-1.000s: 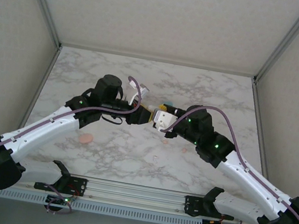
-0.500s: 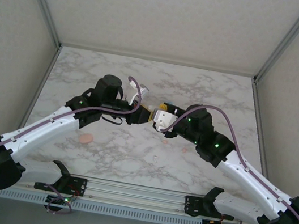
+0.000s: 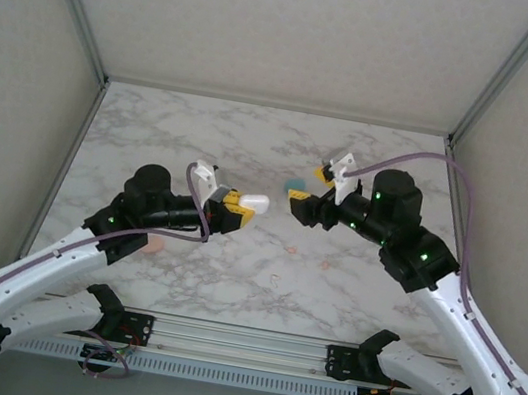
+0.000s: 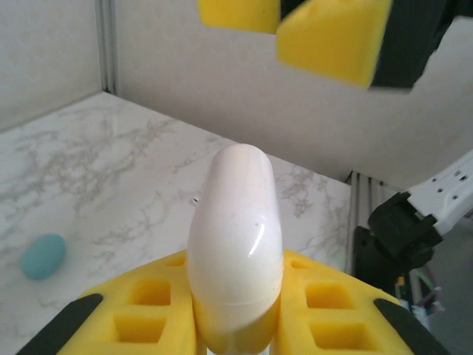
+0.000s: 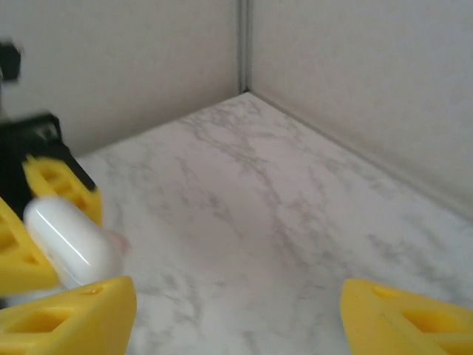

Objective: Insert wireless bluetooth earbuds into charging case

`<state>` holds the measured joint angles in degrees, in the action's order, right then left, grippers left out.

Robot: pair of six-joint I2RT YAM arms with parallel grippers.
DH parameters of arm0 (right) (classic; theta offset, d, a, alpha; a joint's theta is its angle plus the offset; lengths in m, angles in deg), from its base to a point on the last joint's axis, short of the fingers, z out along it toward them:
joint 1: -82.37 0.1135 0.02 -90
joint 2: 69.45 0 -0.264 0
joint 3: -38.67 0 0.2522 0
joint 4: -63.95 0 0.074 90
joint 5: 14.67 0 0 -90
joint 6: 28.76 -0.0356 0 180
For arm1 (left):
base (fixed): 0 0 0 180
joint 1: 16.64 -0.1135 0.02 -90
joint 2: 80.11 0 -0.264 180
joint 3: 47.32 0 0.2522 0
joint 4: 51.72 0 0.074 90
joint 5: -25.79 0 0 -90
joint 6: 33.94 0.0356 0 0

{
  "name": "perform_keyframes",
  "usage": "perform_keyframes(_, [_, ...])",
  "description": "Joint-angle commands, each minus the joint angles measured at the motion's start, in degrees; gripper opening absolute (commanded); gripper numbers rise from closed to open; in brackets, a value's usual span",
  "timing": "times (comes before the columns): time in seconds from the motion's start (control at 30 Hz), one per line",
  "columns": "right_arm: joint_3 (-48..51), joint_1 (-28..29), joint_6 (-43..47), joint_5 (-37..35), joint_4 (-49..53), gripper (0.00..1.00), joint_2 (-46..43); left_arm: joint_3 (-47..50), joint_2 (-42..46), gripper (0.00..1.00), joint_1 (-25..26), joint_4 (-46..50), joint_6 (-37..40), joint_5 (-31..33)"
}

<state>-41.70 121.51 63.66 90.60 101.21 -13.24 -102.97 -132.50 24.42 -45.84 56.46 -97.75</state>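
A white oval charging case (image 4: 236,244) sticks out from between the yellow pads of my left gripper (image 3: 237,208), which is shut on its lower end and holds it above the table's middle. In the right wrist view the case (image 5: 70,240) shows at the left, apart from my right gripper (image 5: 236,325). My right gripper (image 3: 311,185) hangs open a little to the right of the case, with nothing between its fingers. Two tiny salmon-pink earbuds (image 3: 291,250) (image 3: 326,264) lie on the marble below the right gripper.
A teal oval piece (image 3: 294,183) lies on the marble table (image 3: 252,145) under the right gripper, and it also appears in the left wrist view (image 4: 42,256). A pink oval piece (image 3: 150,244) peeks out beside the left arm. A small pale speck (image 3: 273,280) lies near the front.
Both grippers met at the white case; now the right gripper has opened and drawn back to the right. The left gripper has pulled back left with the case.
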Motion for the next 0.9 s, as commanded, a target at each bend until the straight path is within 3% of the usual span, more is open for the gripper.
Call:
perform_keyframes(0.0, [-1.52, -0.38, -17.21, 12.38, 2.02, 0.73, 1.96, 0.27, -0.04, 0.16, 0.49, -7.17, 5.6, 1.16])
perform_keyframes(0.1, [-2.36, -0.32, -20.62, 16.25, 2.42, 0.73, 3.82, 1.07, -0.84, 0.16, 0.6, -9.62, 4.86, 1.15])
perform_keyframes(0.47, [-3.35, -0.01, -20.17, 20.65, 1.37, 0.72, 8.74, 2.07, -1.21, 0.16, 0.78, -12.76, 3.02, 0.89])
perform_keyframes(0.87, [-4.23, -0.13, -23.73, 15.75, -1.76, 0.71, 9.24, 0.85, -1.42, 0.16, 1.22, -9.06, 5.1, -1.14])
